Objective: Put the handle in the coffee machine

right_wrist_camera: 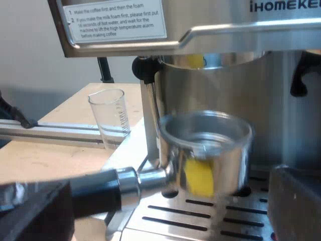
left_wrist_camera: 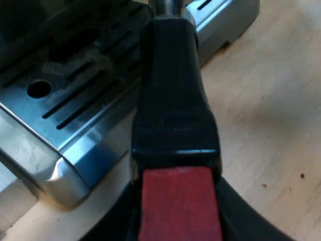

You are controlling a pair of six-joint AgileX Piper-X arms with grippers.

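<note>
The left gripper [left_wrist_camera: 179, 216] clamped the black, red-tipped handle [left_wrist_camera: 173, 100]; the right wrist view showed its shiny basket [right_wrist_camera: 205, 145] beneath the machine [right_wrist_camera: 225, 30].

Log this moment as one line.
left end effector: shut on handle | basket: under machine head, over tray, not locked | right end effector: open | glass: on table

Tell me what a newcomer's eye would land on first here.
The shiny metal holder, hanging just under the brew head of the espresso machine, above its slotted drip tray. Then the handle's red end, clasped by the left pincer. A measuring glass stands beside the machine.
</note>
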